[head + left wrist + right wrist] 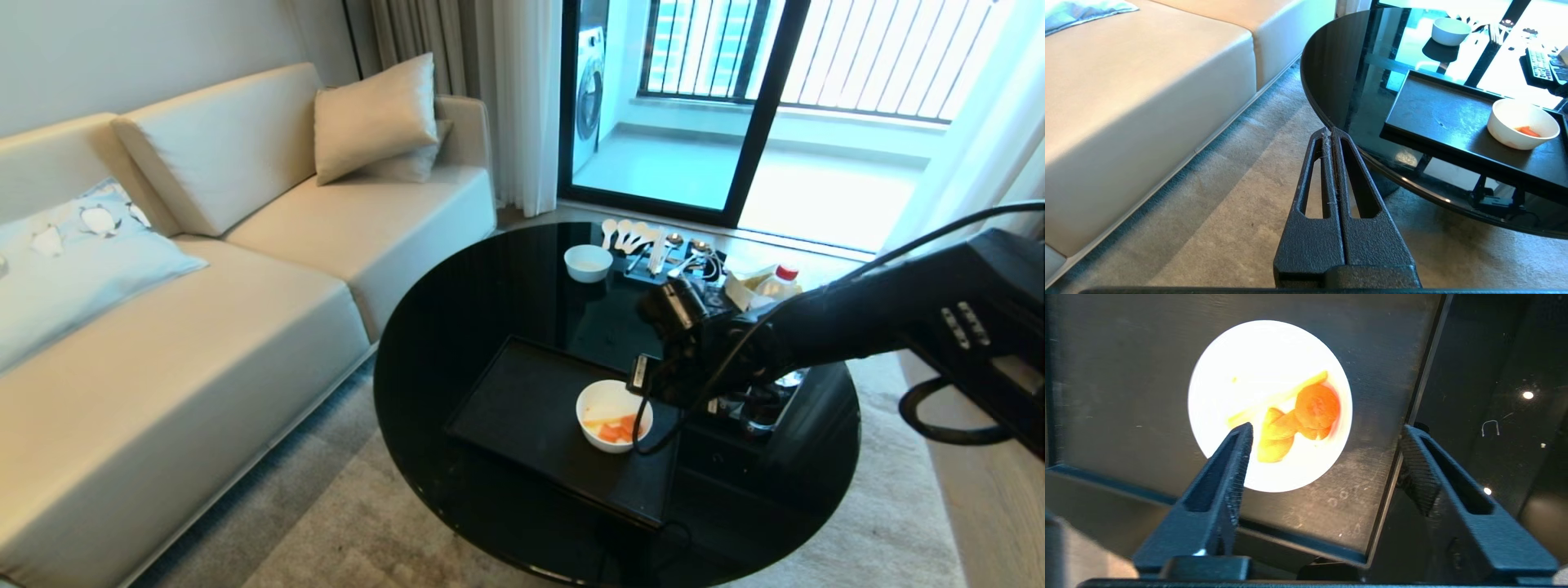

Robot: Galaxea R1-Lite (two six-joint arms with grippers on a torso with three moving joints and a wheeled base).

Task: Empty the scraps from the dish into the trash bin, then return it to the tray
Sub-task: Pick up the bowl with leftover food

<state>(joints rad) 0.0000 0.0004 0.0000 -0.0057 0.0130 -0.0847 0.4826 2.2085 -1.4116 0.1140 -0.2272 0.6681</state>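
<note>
Dish (613, 415) on tray (522, 408) — second bowl (588, 262), cutlery stand (665, 265) behind

Head view: looks forward and down from high up, far off; round black worktop (457, 327) at centre, sofa (204, 269) at left.
Left wrist view: sits low beside the worktop, facing across the carpet (1241, 212); left hand (1331, 131) at lower centre, its fingers pressed together.
Right wrist view: looks straight down from close above the tray (1126, 375); right hand (1327, 435) spread wide.
Shared by all three: the dish (614, 415) (1522, 123) (1269, 406) with scraps (1300, 416).
</note>
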